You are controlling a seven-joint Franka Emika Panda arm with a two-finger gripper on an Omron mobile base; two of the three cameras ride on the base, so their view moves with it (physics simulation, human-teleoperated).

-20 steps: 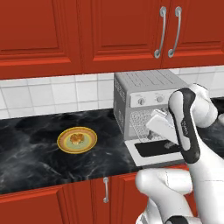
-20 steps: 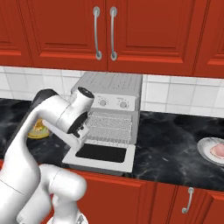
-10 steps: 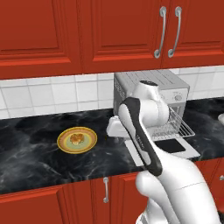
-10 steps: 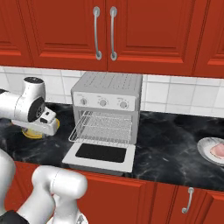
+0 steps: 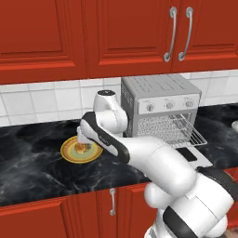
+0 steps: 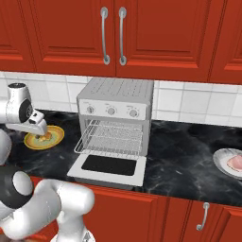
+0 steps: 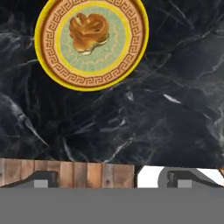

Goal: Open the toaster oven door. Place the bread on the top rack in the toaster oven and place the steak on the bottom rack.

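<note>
Bread (image 7: pixel 89 31), a lumpy golden-brown knot with a glossy, twisted surface, sits in the green centre of a yellow-rimmed plate (image 7: pixel 131 57) with a brown key-pattern band. That plate rests on the black marble counter (image 7: pixel 166 113), to the left of the toaster oven (image 5: pixel 160 100). The gripper (image 7: pixel 107 178) hangs above the counter just beside the plate, its jaws spread wide with nothing between them; only the two dark fingertips (image 7: pixel 39 179) show at the bottom of the hand view. The toaster oven door (image 6: pixel 109 168) lies dropped flat, its black window facing up. A wire rack (image 6: pixel 113 140) is drawn partway out of the silver-grey cavity; I cannot tell which of the two racks it is. The steak (image 6: pixel 235 163), a pinkish slab, lies on a round white-grey plate (image 6: pixel 222 163) well apart at the right end of the counter.
</note>
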